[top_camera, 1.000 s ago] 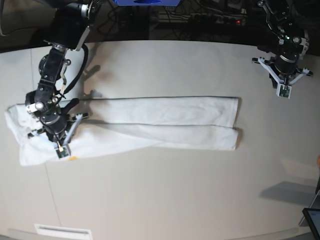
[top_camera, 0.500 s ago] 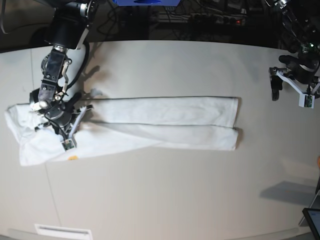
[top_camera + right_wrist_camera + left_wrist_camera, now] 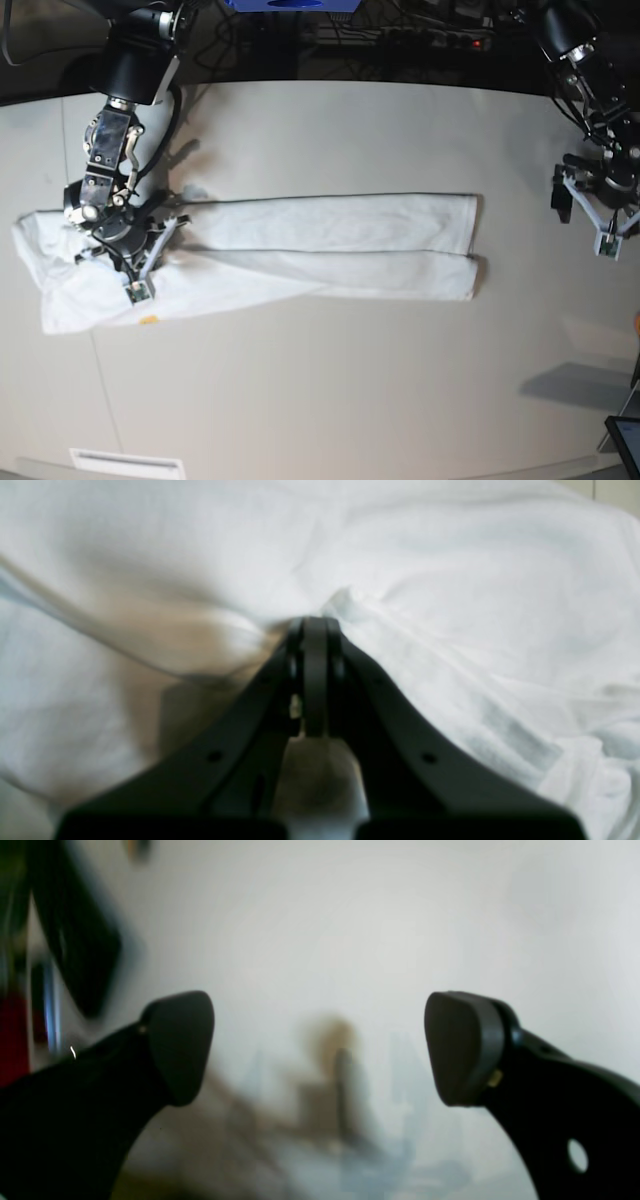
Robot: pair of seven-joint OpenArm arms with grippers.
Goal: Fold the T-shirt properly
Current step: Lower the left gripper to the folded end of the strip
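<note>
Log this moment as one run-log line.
stage: mid-fold | T-shirt: long folded strip on table | right tool: shut on T-shirt | left tool: open, empty, beside strip's far end

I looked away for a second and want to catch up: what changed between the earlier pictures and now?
The left gripper moved sideways over the table and opened. The right gripper stayed shut on the T-shirt, shifting slightly farther back. The long folded part kept its shape.
</note>
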